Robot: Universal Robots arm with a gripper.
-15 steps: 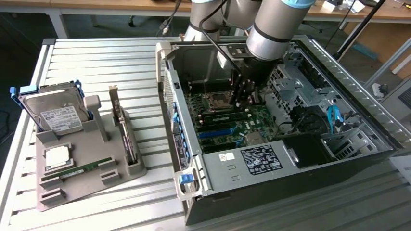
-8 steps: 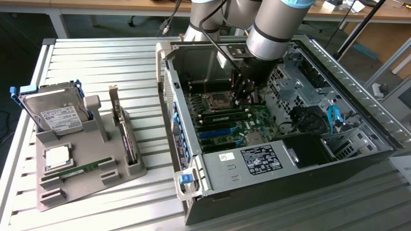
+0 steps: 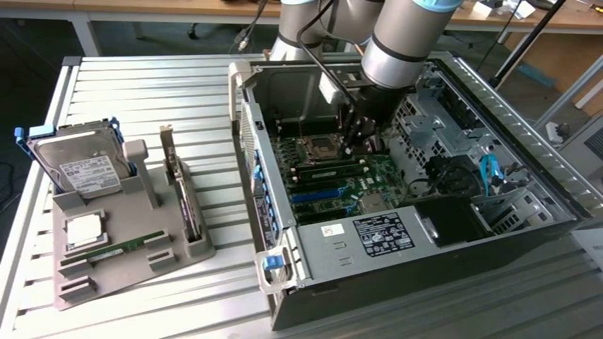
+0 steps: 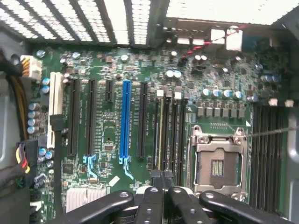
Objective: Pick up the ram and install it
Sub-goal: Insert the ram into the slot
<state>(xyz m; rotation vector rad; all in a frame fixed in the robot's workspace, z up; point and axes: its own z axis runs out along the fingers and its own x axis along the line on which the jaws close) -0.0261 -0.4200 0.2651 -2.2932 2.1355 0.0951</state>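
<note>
End effector is inside the case w/ fingers pinched together, tips right at the near end of the memory slots beside the CPU socket; they nip nothing. Ram looks to stand on edge in a slot directly under the tips, long axis running straight away from them. Twin stick stands on edge in the tray's holders, exterior view's left, well apart.

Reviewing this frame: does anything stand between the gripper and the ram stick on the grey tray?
Yes. The gripper is down inside the computer case, over the motherboard. The ram is outside on the tray, toward the exterior view's left. The case wall and the upright card stand between them.
</note>
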